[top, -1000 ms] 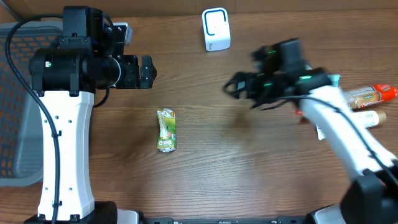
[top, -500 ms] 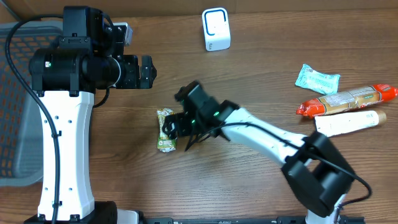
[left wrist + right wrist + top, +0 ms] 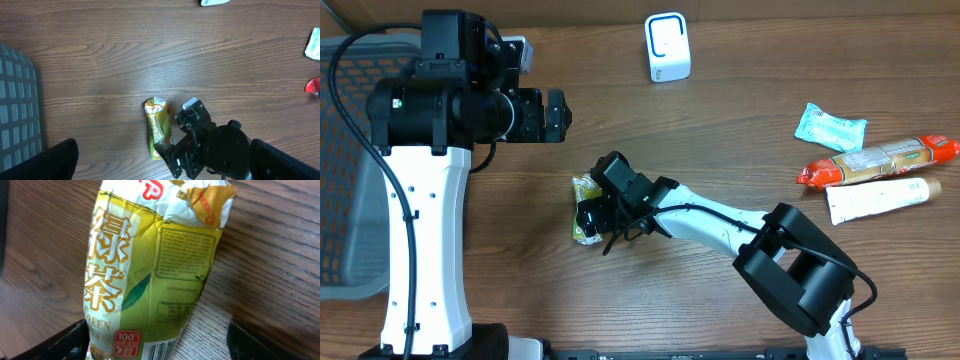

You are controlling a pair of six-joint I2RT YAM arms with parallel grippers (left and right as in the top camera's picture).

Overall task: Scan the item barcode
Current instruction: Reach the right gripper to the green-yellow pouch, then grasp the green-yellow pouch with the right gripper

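The green tea packet (image 3: 145,275) (yellow-green, printed side up) lies flat on the wooden surface (image 3: 740,130), somewhat left of its middle. The right pincer (image 3: 591,212) is low over it, jaws apart, one finger on either side, not clamped. The left pincer (image 3: 558,115) hangs nearer the far left corner, jaws wide apart.

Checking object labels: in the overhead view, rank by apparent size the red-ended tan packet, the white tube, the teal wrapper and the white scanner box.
1. Red-ended tan packet
2. White tube
3. Teal wrapper and white scanner box: look alike, not ranked.
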